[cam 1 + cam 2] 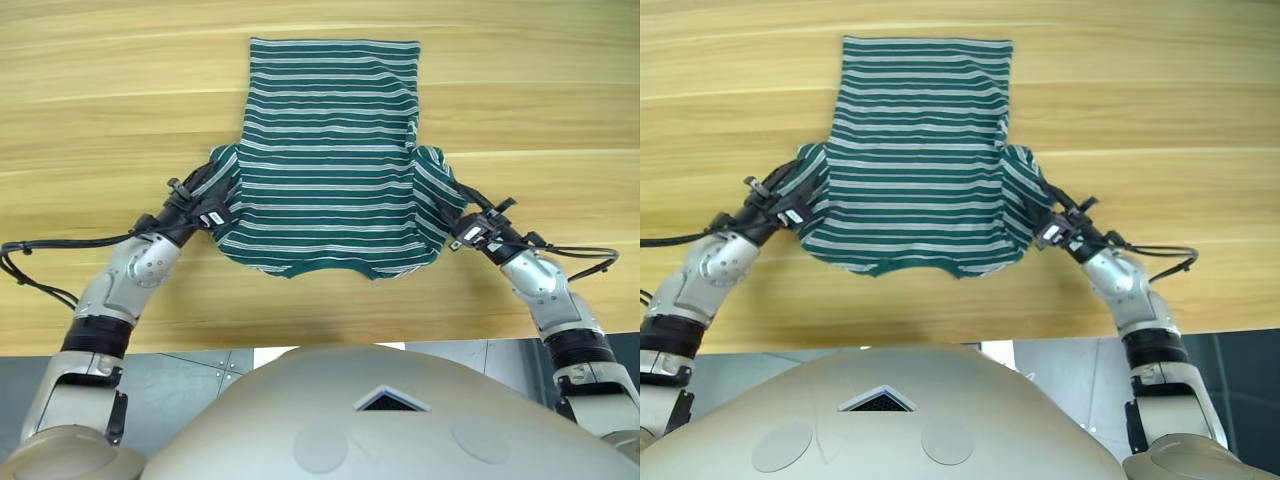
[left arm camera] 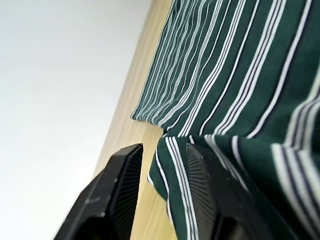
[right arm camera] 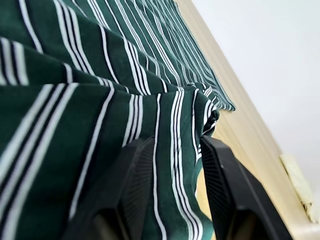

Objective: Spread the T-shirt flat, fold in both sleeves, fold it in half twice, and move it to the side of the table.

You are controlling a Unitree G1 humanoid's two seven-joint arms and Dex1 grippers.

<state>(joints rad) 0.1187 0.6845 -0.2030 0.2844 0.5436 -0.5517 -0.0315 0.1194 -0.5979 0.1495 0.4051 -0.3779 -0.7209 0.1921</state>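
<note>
The T-shirt (image 1: 330, 150), green with thin white stripes, lies lengthwise down the middle of the wooden table (image 1: 100, 100), its straight hem at the far end and the dip of the neck opening (image 1: 330, 272) on the near edge, closest to the robot. The far half rests flat as a tidy rectangle. The near half is wider and puffs up at both sides, because that is where the short sleeves stick out. The left gripper (image 2: 162, 162) sits at the near left corner of the shirt, its two black fingers drawn in to a narrow gap with a fold of striped cloth between them. The right gripper (image 3: 177, 150) mirrors it at the near right corner, fingers likewise part open at a doubled edge of the fabric. The hands are at matching points on either side, and the near edge lies loose on the table between them. The sleeves still stick out at both sides, so the sleeve folds are not yet done, though the bunching around the fingers hides exactly how the sleeves lie. This reads as the end of spreading the shirt flat, with the near end laid down on the table. The main risk would be one side slipping or running ahead, leaving a crooked fold.
</note>
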